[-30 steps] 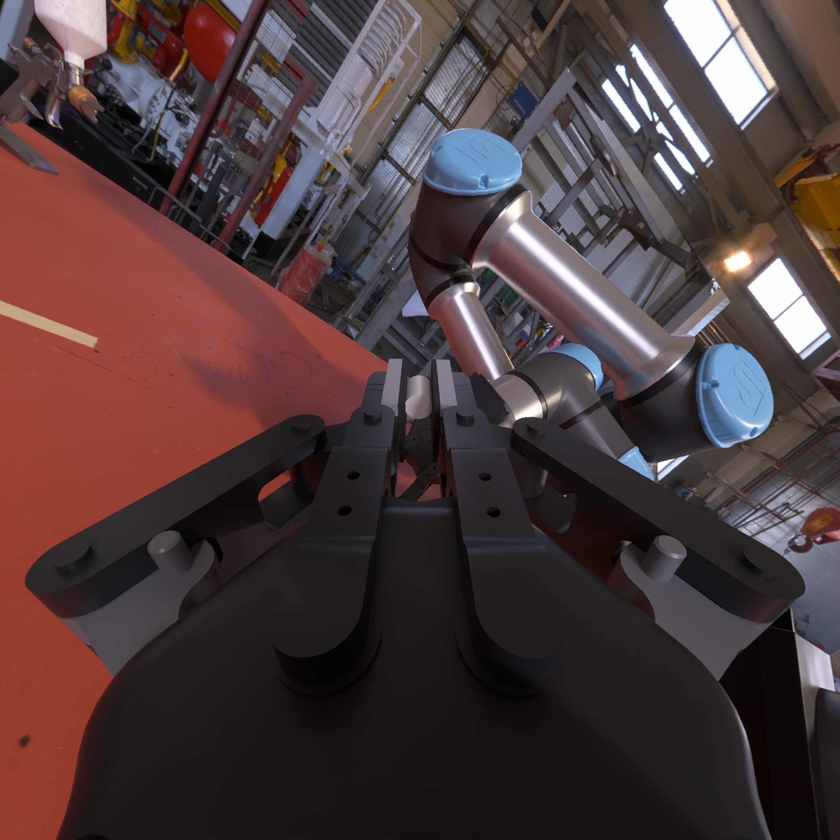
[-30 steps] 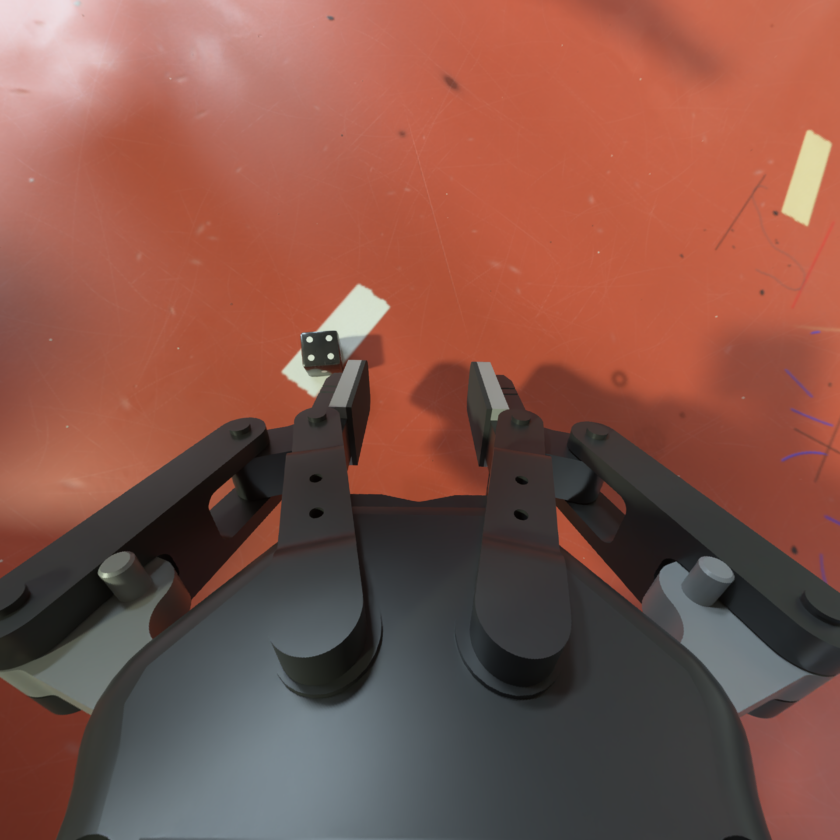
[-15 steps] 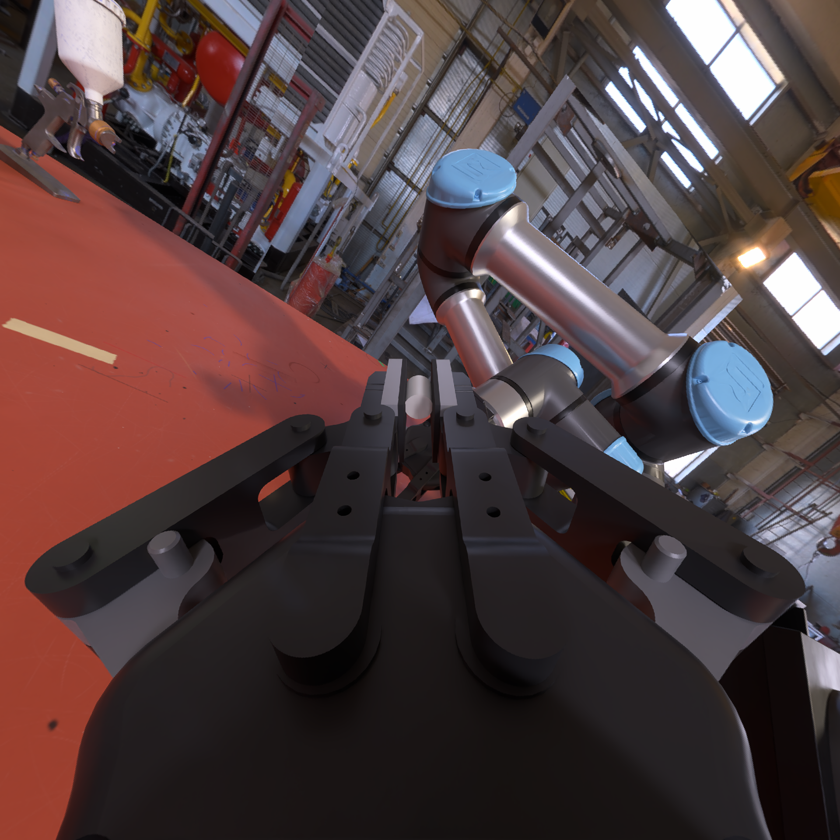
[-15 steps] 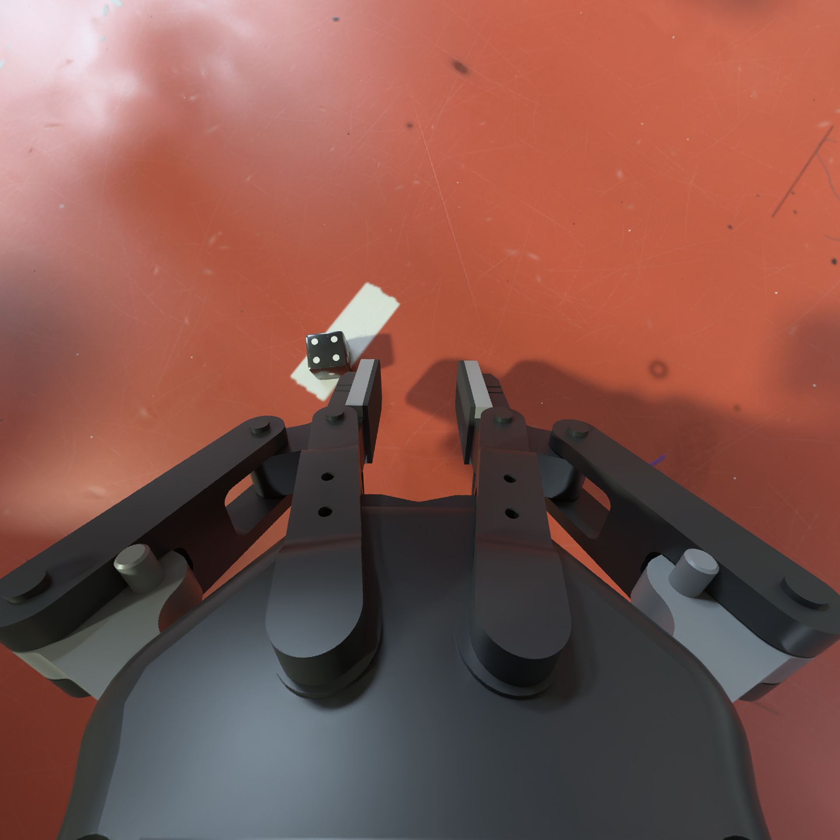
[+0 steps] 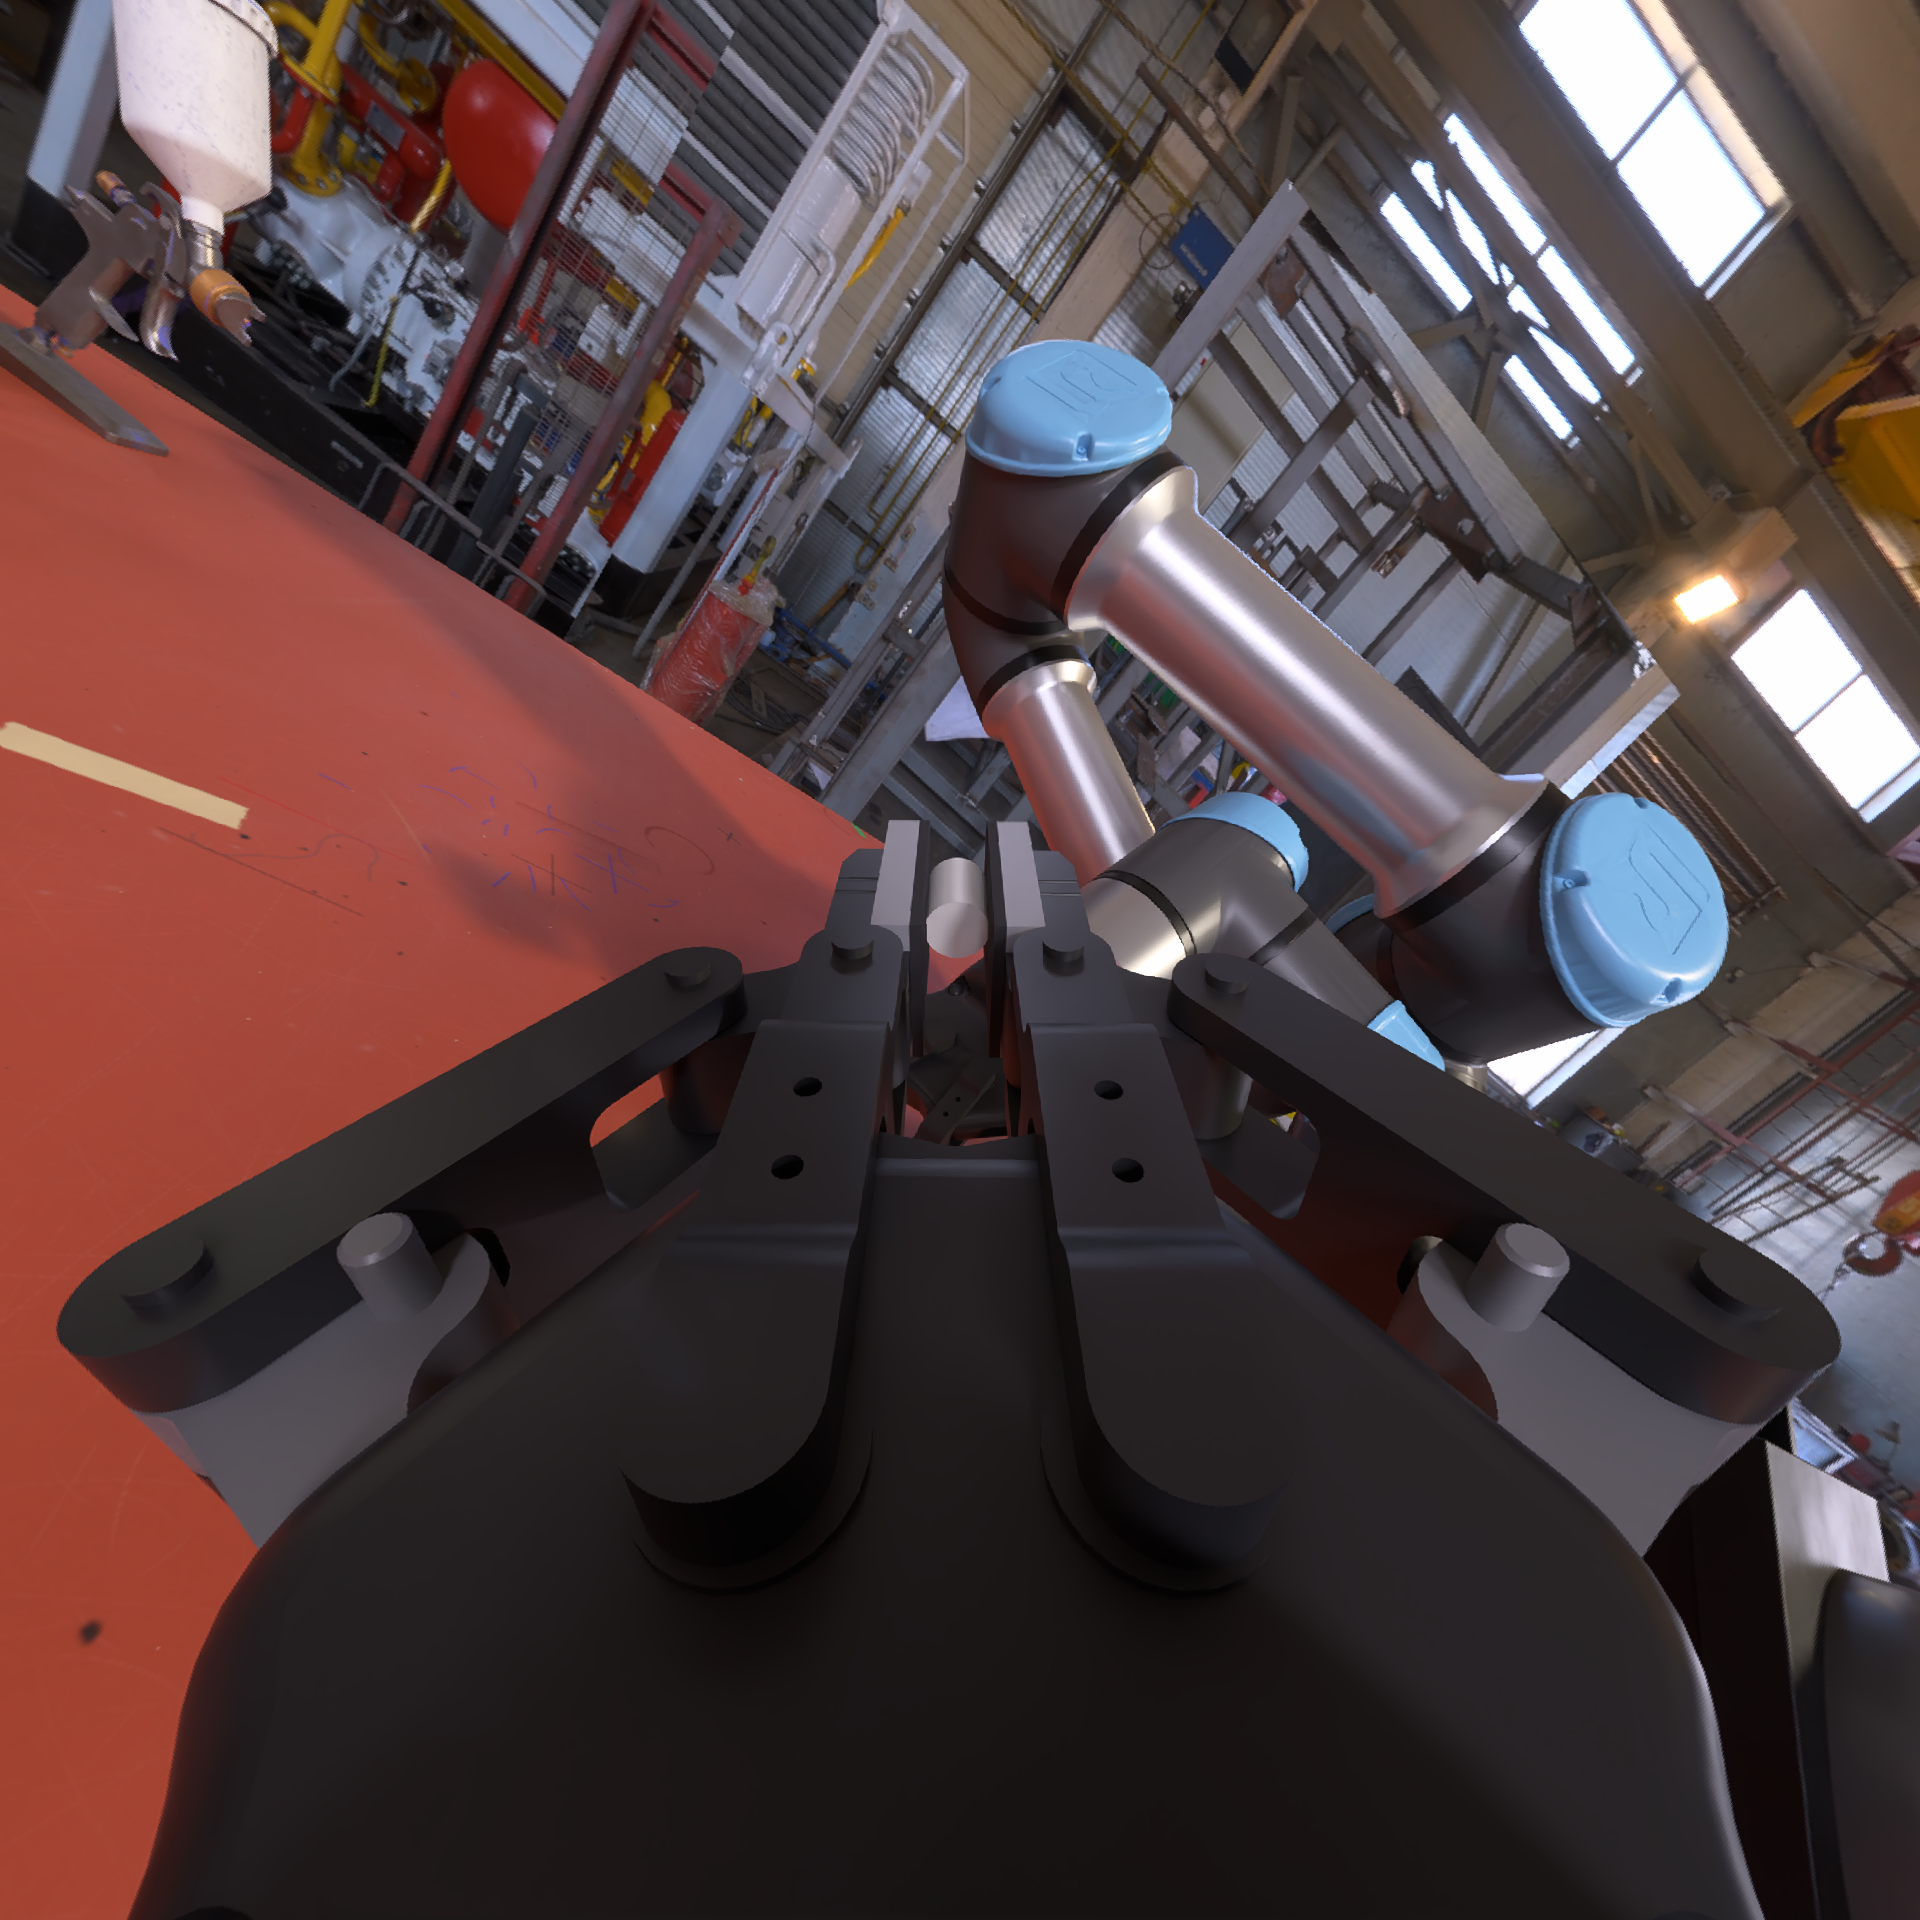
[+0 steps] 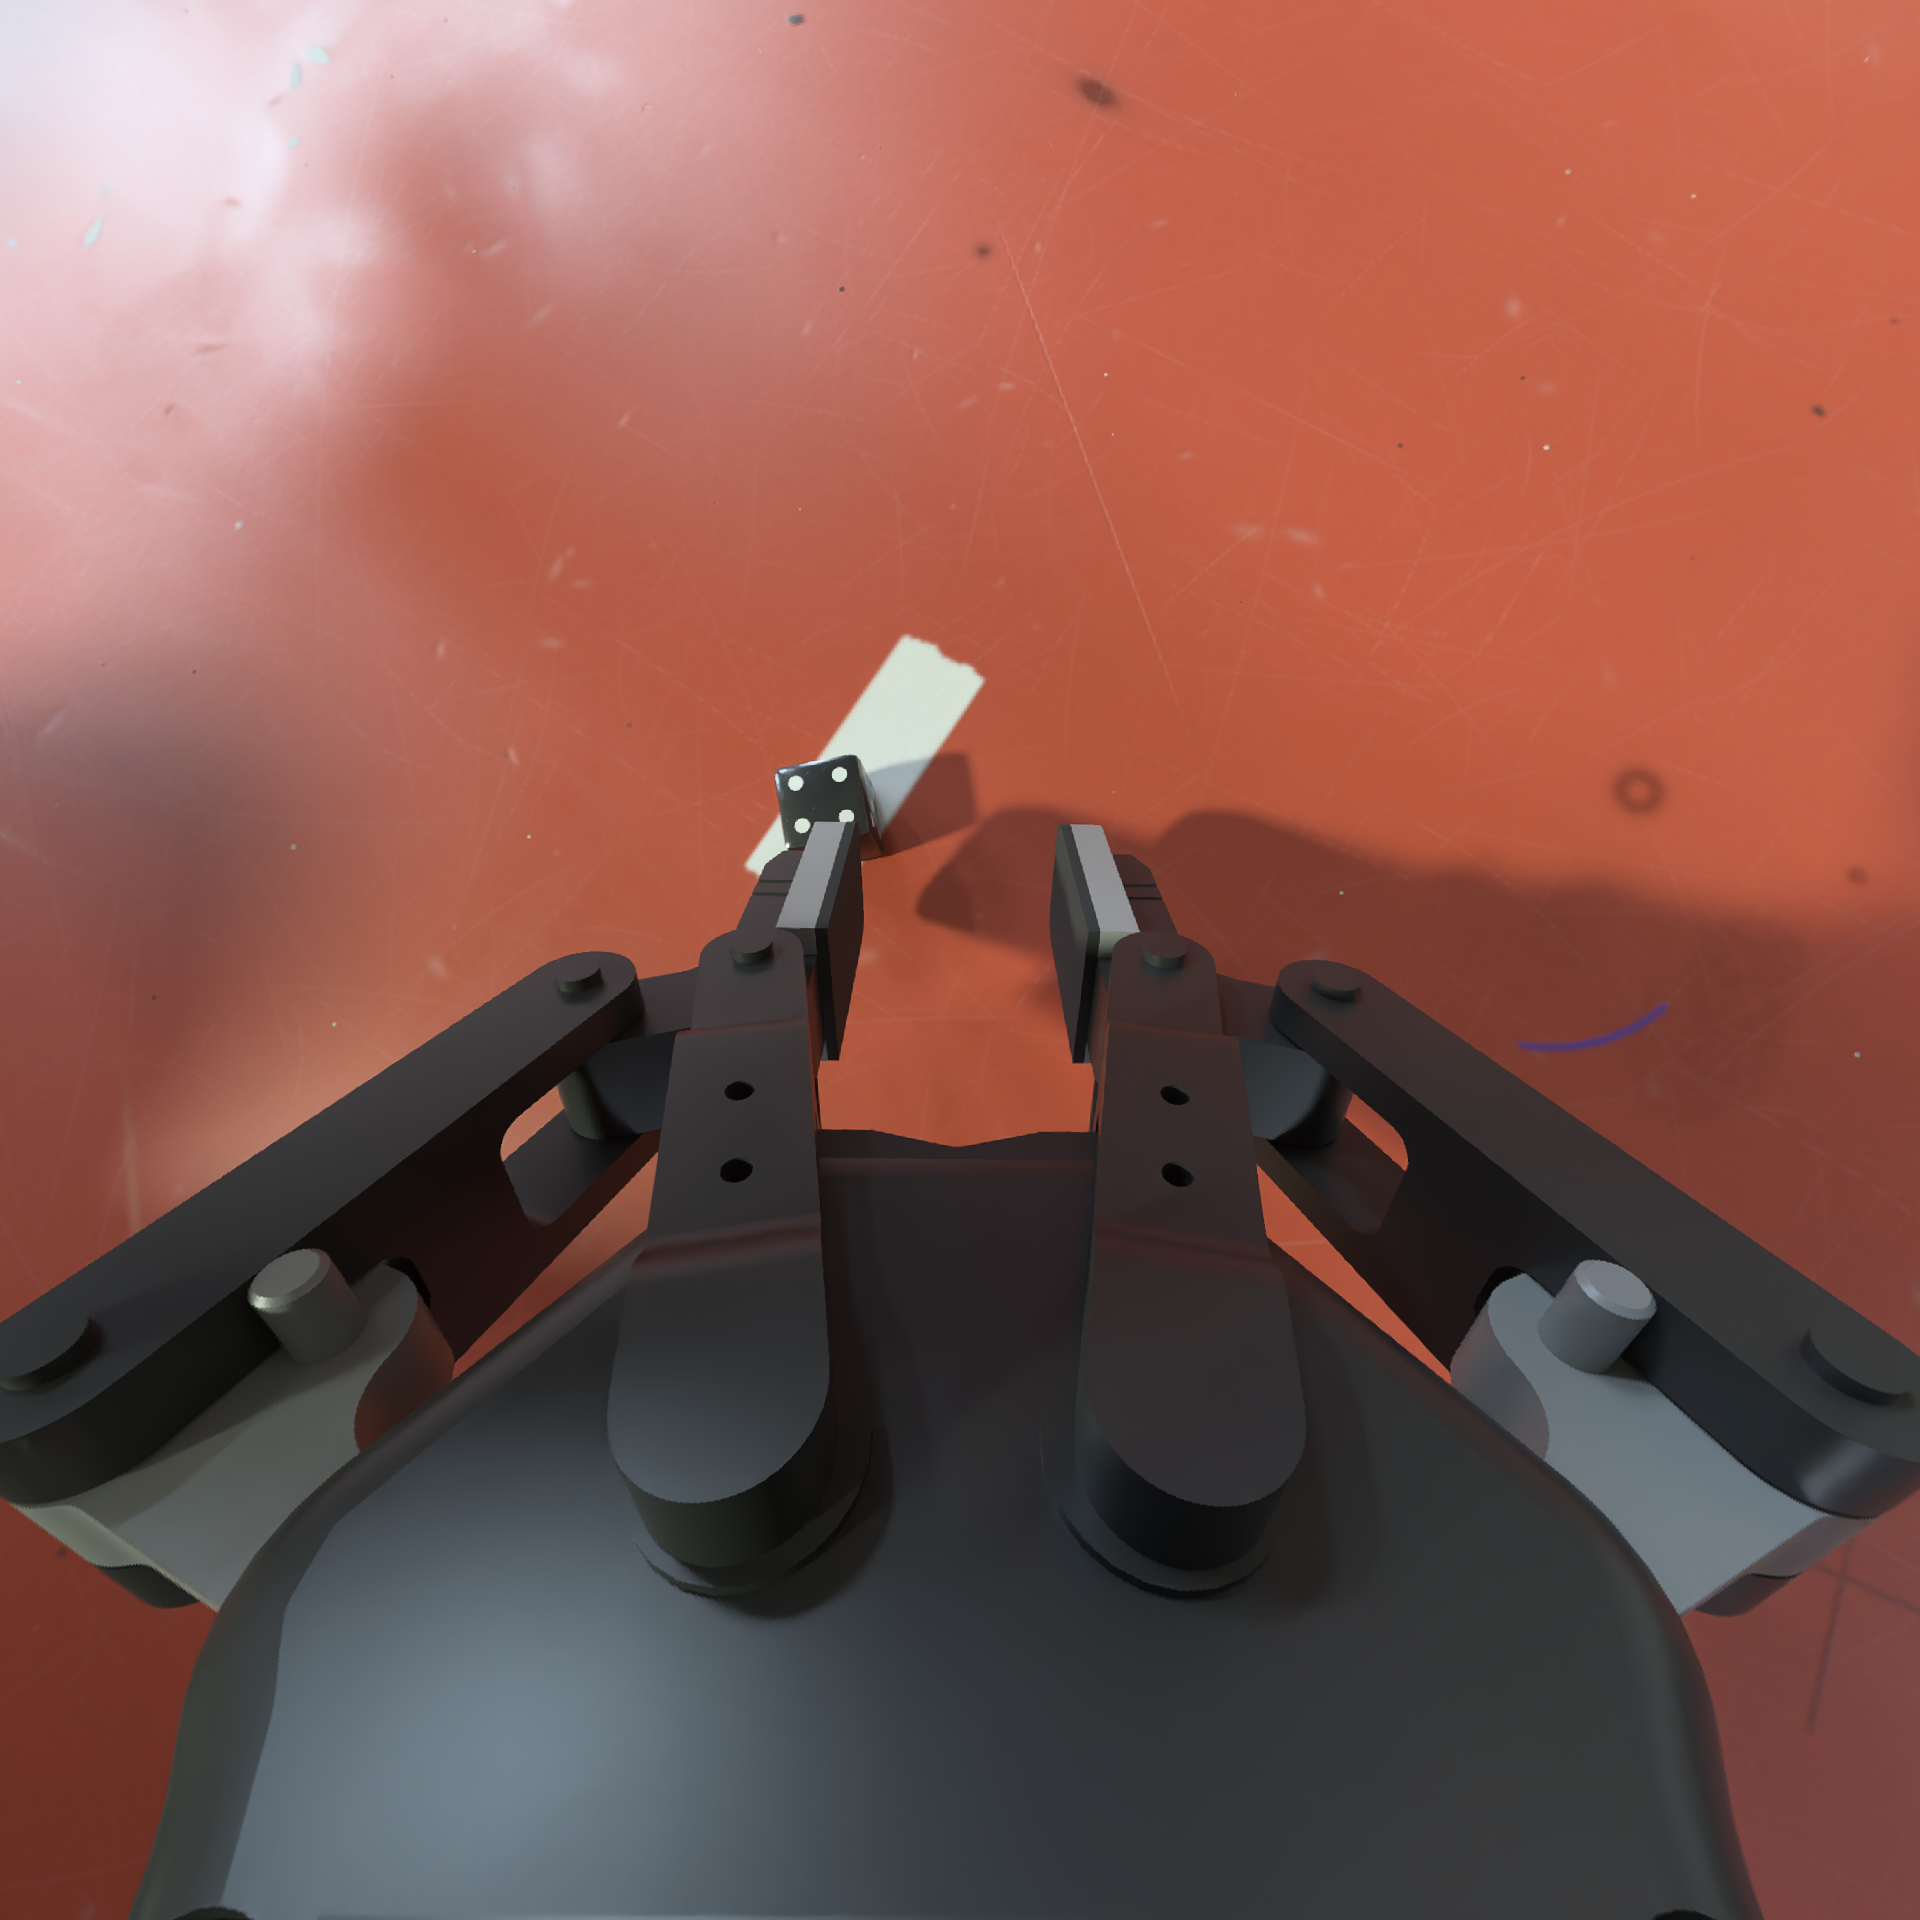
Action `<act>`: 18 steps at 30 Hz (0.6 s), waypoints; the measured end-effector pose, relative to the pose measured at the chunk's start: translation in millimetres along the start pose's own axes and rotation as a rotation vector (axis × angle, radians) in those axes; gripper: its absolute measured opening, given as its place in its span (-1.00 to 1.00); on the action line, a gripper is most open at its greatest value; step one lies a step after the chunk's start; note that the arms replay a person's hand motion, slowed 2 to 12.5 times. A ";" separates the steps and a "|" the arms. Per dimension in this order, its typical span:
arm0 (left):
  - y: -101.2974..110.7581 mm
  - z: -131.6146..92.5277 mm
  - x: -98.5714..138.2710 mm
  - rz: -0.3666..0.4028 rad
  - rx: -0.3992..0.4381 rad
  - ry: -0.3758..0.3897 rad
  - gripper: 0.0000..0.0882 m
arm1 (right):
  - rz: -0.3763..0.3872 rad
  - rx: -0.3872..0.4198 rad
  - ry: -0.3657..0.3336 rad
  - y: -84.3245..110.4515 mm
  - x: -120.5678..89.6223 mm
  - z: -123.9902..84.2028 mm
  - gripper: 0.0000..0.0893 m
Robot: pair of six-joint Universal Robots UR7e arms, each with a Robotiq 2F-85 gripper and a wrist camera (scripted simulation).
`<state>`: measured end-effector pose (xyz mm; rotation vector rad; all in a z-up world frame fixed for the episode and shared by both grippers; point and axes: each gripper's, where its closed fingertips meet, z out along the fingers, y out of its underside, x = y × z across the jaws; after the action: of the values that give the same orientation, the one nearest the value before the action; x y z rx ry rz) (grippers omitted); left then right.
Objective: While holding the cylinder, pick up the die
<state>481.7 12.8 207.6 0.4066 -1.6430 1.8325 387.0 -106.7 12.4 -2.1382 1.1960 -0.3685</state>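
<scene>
In the left wrist view my left gripper (image 5: 957, 875) is shut on a small light grey cylinder (image 5: 954, 908), held above the red table (image 5: 260, 644). In the right wrist view a small black die (image 6: 821, 792) with white pips lies on a strip of pale tape (image 6: 894, 717) on the red table (image 6: 1351, 416). My right gripper (image 6: 956, 862) is open and empty above the table. Its left fingertip (image 6: 816, 878) covers the die's near edge; the die lies just left of the gap between the fingers.
The right arm (image 5: 1247, 665), silver with blue caps, rises beyond my left gripper. A spray gun with a white cup (image 5: 177, 187) stands at the table's far left corner. Another pale tape strip (image 5: 125, 774) lies on the table. Workshop racks stand behind the table edge.
The right gripper has closed partway and moved toward the die, which now sits at its left fingertip. The left gripper still holds the cylinder and its view has shifted slightly.
</scene>
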 end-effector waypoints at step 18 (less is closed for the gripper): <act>-0.3 1.0 21.8 0.052 -0.030 0.019 -0.79 | 0.031 0.001 -0.037 3.4 -11.6 -2.4 -0.20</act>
<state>465.3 17.2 221.3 0.3350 -1.6810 1.8417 377.2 -99.3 12.8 -2.1138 1.2062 -0.3143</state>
